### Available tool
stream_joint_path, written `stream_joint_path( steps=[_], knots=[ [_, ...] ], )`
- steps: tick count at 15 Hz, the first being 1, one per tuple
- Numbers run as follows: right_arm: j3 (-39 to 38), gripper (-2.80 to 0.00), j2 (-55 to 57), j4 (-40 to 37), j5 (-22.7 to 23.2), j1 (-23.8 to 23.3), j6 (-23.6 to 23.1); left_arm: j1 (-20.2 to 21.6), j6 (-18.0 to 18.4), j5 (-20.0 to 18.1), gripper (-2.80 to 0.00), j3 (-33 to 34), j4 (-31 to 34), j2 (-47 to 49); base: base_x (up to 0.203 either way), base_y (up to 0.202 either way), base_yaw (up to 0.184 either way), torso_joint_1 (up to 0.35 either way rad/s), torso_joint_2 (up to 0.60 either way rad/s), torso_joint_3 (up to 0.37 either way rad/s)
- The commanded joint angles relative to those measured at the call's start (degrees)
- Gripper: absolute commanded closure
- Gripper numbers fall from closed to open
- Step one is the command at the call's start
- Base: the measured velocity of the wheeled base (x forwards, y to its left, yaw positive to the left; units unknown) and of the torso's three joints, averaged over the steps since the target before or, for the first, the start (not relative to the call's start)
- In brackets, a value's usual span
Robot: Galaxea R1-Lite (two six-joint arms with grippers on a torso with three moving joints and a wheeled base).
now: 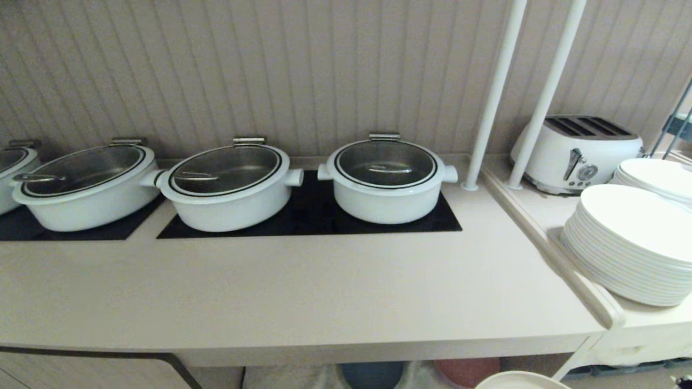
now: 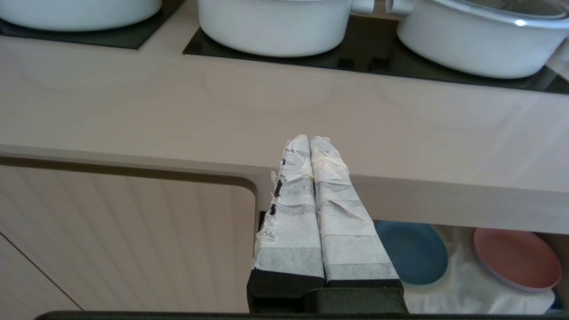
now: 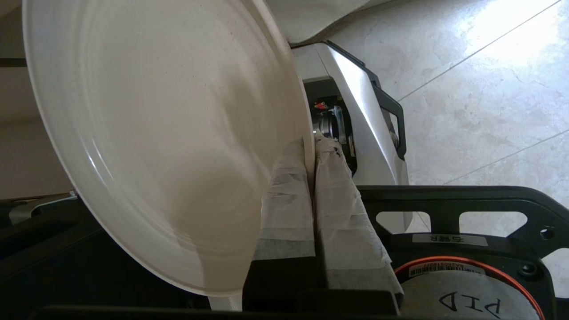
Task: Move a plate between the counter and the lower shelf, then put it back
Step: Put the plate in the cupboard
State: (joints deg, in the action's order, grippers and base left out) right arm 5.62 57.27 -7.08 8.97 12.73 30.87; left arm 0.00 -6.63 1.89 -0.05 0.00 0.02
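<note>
One cream plate [image 3: 160, 133] pinched at rim by right gripper [image 3: 311, 149], taped fingers [image 3: 284, 200] clamped either side of rim edge, plate tilted off any support, over robot base and tiled floor [image 3: 480, 89]. In head view only plate's rim shows at bottom edge, below front of surface [image 1: 303, 292]. Left gripper [image 2: 310, 142] closed, empty, in front of surface edge. Blue plate [image 2: 413, 251] and pink plate [image 2: 515, 258] lie on lower shelf [image 2: 466, 289] cloth. Four white pots [image 1: 386, 181] on hob panels.
</note>
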Motion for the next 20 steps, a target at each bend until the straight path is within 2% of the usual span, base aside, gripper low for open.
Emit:
stream_joint_path(
  steps=[1,20],
  knots=[
    [-0.1,0.0,0.1,0.0,0.1,0.0,0.2,0.0,0.0,0.0,0.0,0.0,0.0,0.0,0.0,0.0,0.0,-0.129,0.26,0.136],
    [-0.1,0.0,0.8,0.0,0.1,0.1,0.1,0.0,0.0,0.0,0.0,0.0,0.0,0.0,0.0,0.0,0.0,-0.156,0.32,0.162]
  ],
)
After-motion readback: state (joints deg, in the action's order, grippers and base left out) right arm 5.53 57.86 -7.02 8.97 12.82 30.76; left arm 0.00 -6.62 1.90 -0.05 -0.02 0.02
